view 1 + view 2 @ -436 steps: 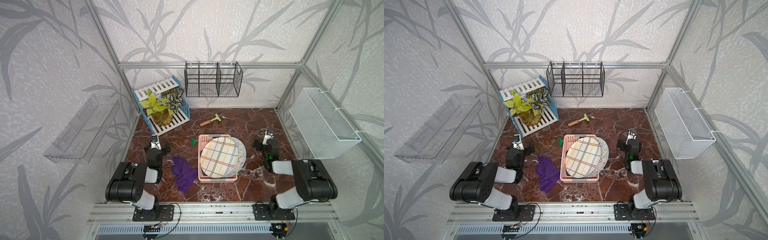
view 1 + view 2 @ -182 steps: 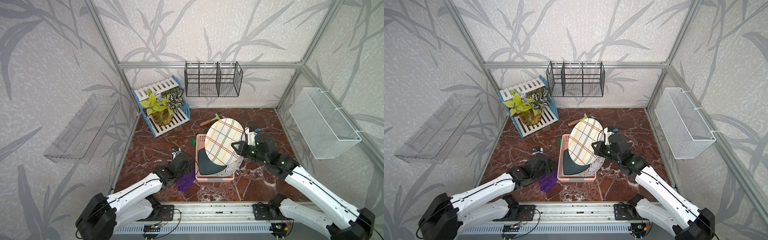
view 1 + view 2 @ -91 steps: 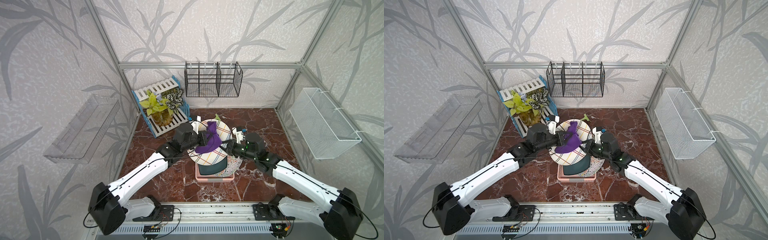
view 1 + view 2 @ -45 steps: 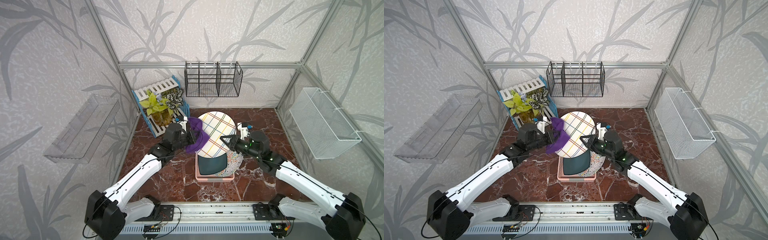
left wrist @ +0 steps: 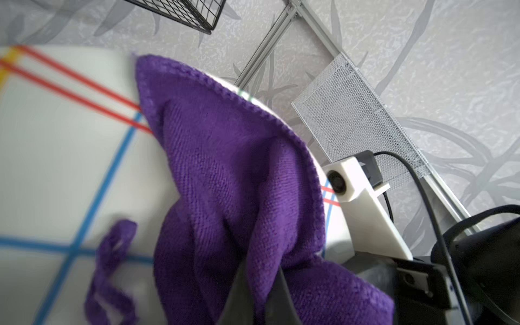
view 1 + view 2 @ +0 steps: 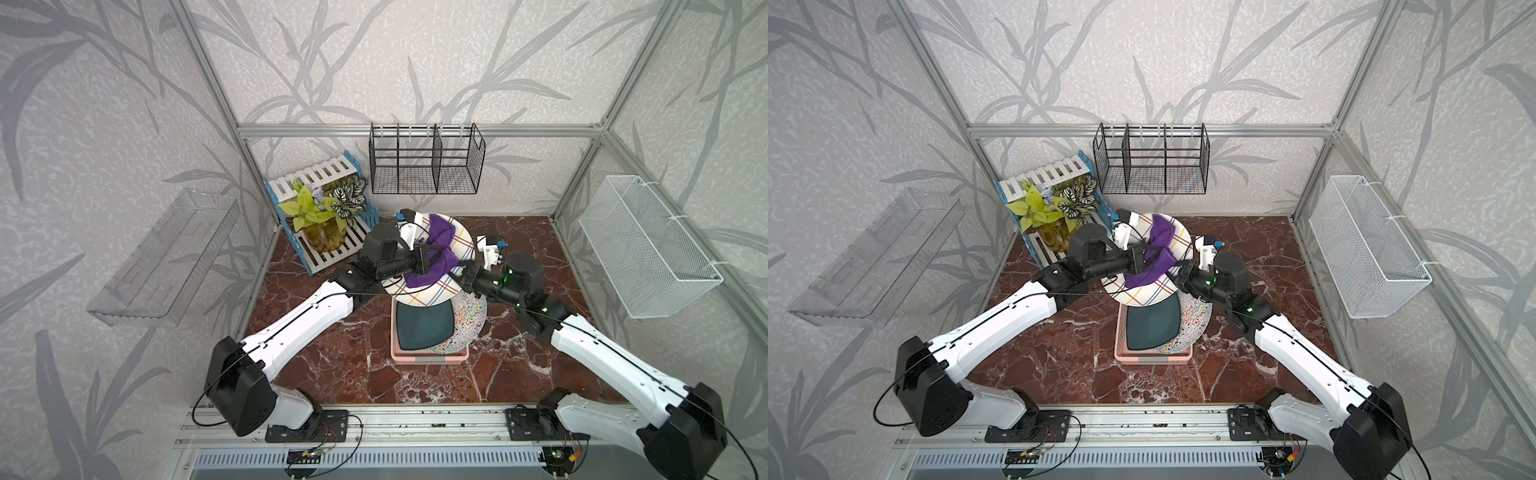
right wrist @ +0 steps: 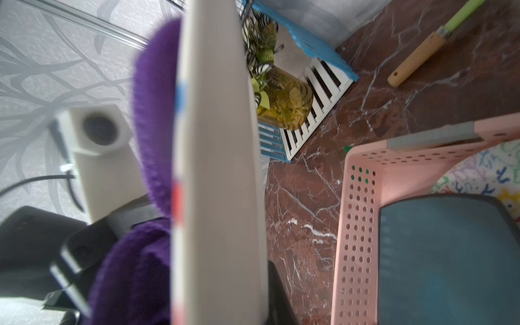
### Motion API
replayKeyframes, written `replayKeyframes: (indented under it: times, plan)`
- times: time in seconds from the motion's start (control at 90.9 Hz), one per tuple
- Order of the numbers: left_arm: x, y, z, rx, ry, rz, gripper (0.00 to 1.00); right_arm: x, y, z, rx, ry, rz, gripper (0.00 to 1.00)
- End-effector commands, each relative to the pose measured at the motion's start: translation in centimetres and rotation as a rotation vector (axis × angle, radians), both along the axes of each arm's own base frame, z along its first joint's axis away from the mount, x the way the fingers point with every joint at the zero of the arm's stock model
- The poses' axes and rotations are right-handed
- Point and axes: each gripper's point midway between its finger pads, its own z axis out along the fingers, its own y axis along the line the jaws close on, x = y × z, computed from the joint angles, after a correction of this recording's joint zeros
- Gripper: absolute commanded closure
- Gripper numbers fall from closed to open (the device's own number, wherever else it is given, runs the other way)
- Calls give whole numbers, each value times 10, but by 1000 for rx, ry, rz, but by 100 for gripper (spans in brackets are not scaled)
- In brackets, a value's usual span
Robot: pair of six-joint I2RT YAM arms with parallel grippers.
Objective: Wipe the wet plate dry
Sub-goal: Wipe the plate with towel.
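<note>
looks like the right claw (image 6: 459, 274) pinches the checked plate (image 6: 415, 293) by its rim, tilted above the pink rack (image 6: 428, 359), so the left claw (image 6: 430, 259), clamped on the purple cloth (image 6: 436, 249), can rub its face

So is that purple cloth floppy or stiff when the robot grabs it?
Probably floppy: the purple cloth folds and droops from where the left end effector pinches it. Likely light too, since that one small pinch seems to carry the whole thing against the striped plate. Its fuzzy weave probably grips rather than slips.
</note>
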Motion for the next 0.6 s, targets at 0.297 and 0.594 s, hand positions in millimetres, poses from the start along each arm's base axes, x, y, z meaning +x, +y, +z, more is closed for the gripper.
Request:
replayKeyframes:
  times: [0.297,0.594]
  plan:
    - [-61,-25,-46,-9,84,-165,100,19,-41,119,246,-272,-123,100]
    - [39,96,-47,91,116,314,100,-53,28,92,106,-311,235,100]
